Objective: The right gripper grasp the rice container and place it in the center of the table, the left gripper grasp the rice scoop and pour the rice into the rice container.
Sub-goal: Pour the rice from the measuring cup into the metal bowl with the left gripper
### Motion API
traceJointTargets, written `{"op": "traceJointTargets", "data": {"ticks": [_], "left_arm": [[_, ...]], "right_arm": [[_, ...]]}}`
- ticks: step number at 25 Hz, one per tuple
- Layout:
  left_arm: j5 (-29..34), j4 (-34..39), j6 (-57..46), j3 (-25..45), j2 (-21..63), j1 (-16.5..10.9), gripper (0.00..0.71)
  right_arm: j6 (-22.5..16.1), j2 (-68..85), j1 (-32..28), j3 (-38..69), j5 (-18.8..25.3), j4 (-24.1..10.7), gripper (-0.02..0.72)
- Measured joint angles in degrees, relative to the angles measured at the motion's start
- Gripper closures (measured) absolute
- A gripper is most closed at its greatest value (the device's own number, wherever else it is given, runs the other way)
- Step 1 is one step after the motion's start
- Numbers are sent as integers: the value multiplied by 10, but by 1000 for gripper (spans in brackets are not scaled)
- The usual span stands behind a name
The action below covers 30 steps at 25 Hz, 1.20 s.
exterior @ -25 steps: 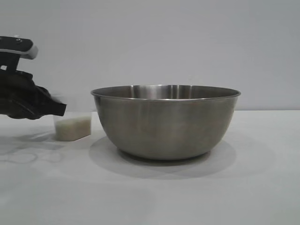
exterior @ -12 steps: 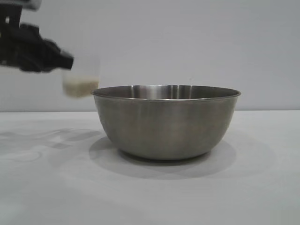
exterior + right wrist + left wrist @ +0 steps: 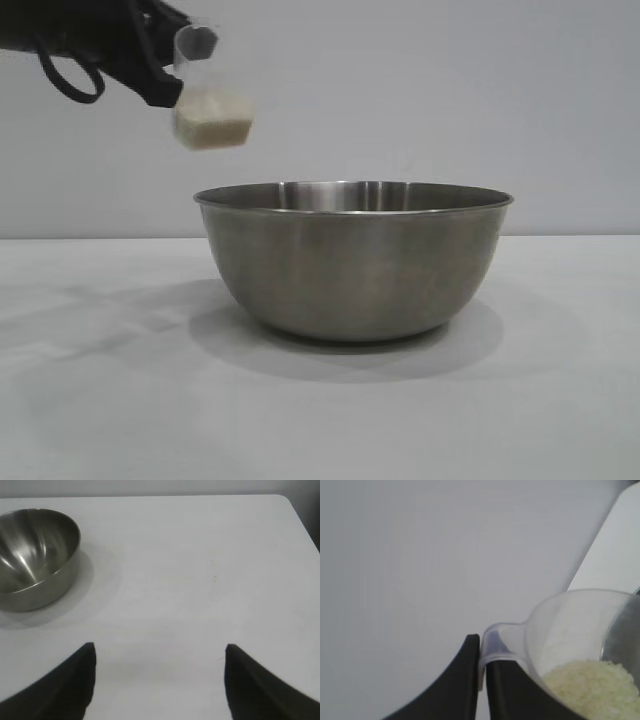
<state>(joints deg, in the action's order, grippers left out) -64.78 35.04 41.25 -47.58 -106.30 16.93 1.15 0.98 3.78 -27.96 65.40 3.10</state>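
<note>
The left claw point(image 3: 165, 70) is clamped tight on the side handle of the rice scoop point(image 3: 210, 105), so the cup hangs off its tips, out toward the bowl. The scoop is tilted, its mouth turned partly sideways, which looks like the start of the pour. The rice point(image 3: 592, 687) lies heaped against the cup's lower wall in the left wrist view, none of it over the lip. Below the claw and off to the side sits the rice container point(image 3: 355, 260), upright on the table point(image 3: 320, 410); the scoop is above its rim but just outside the near edge, so it likely needs carrying further inward before tipping more, or grains will land on the table. The right claw point(image 3: 157, 680) is well apart from the bowl, jaws spread wide and empty, clear of the pour.
</note>
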Motion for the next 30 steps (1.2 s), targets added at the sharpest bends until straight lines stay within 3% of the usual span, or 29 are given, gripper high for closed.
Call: {"op": "traceJointTargets", "data": {"ticks": [10, 30], "left_arm": [[0, 60, 238, -7, 0, 48, 710], [-1, 105, 565, -8, 0, 49, 710]], "right_arm": [[0, 0, 0, 0, 0, 0, 247], [0, 0, 0, 0, 0, 0, 247]]}}
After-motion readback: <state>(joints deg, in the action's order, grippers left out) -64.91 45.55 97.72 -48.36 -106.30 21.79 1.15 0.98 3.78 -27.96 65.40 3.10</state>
